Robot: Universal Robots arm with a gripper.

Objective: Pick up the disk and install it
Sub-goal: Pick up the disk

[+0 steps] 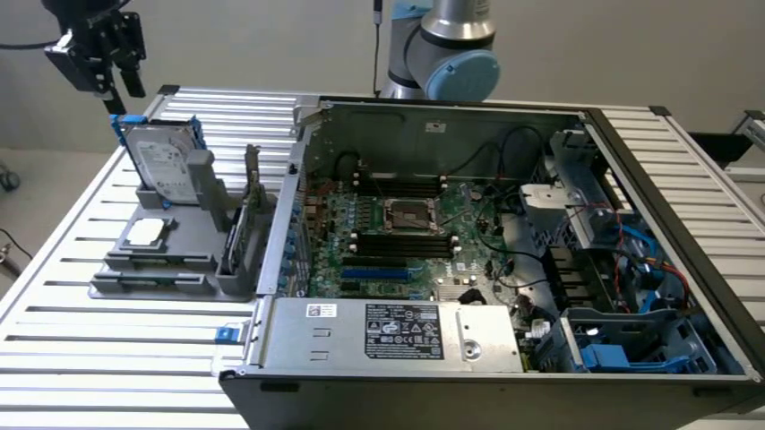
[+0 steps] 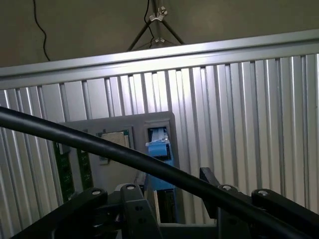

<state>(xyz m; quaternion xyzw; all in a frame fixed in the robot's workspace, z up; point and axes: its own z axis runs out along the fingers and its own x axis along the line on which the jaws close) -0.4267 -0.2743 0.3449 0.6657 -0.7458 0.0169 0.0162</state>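
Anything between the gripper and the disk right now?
Nothing visible. In the exterior view the open gripper hangs just above the disk, which stands upright in the grey holder; only air separates it from the blue carrier's top edge. The black cable crossing the wrist view lies close to the camera.

Soft even indoor light, faint shadows, mild sheen on the ribbed table point(image 1: 96, 358), darker inside the computer case point(image 1: 478, 125).
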